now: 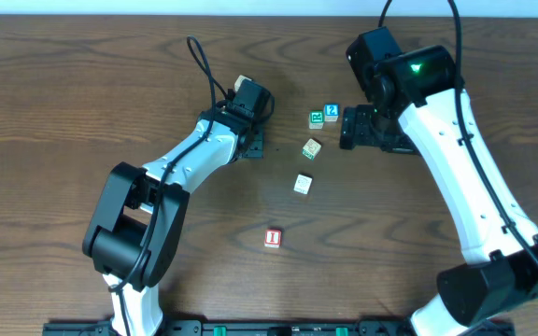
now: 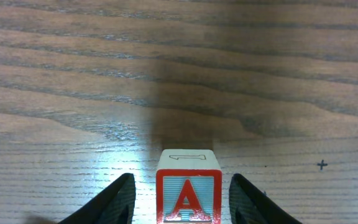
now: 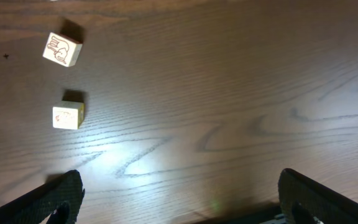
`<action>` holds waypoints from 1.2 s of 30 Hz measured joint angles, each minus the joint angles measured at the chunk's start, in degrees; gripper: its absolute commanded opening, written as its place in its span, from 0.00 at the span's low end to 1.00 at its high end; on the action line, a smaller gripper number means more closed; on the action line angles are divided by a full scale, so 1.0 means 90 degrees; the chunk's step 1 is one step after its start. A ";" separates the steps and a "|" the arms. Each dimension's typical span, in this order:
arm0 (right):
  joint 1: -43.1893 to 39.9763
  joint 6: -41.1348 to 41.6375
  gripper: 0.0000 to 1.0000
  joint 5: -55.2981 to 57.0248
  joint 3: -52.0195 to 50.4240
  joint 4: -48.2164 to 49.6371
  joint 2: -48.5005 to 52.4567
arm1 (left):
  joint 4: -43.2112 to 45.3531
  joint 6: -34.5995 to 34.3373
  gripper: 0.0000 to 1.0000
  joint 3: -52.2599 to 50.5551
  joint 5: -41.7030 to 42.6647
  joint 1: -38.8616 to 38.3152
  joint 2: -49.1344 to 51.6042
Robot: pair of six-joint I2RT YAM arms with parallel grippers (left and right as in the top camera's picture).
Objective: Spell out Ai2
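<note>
The A block (image 2: 188, 194) is caught squarely between the fingers of the left hand (image 2: 182, 179). Its flat sides are turned to the fingers and its red letter faces the wrist camera. A narrow gap is seen on each side, so the hand is judged spread around the block, no longer clamped. A plain drawing away looks to be all that is called for.

In the overhead view the pair is found toward the far middle of the counter (image 1: 63, 112). The right hand (image 1: 346, 129) is held wide apart with nothing in it, and the blue 2 block (image 1: 332, 112) is spotted just beside it — clearly the nearer arm for that one. The red I block (image 1: 272, 238) is left alone closer to the robot, well apart from both hands.
</note>
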 measured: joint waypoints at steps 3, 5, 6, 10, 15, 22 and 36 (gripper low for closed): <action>0.0000 0.0000 0.99 0.0053 0.0000 0.0002 0.0000 | -0.0068 0.0005 0.56 0.0061 -0.0058 0.0000 -0.0010; 0.0000 0.0000 0.99 0.0075 0.0000 0.0007 0.0002 | -0.0141 0.0010 0.60 0.0119 -0.0092 0.0000 -0.0092; 0.0000 0.0000 0.99 0.0085 0.0000 0.0012 0.0000 | -0.0187 0.0007 0.63 0.0151 -0.0102 0.0000 -0.0160; -0.0007 0.0000 0.97 0.0100 0.0000 0.0017 0.0000 | -0.0413 0.0090 0.75 0.0340 -0.0138 0.0000 -0.0707; 0.0034 0.0000 0.99 0.0136 -0.0024 0.0102 -0.0100 | -0.0901 0.0274 0.95 0.0505 -0.0381 0.0000 -0.1717; 0.0185 -0.0002 0.99 0.0185 -0.0063 -0.0158 -0.1464 | -0.1885 0.0313 0.95 0.0508 -0.1008 0.0000 -0.3089; 0.0631 -0.0304 0.99 -0.0015 -0.1137 -0.0493 -0.3356 | -0.5350 0.0311 0.95 0.1656 -0.1739 0.0005 -0.6045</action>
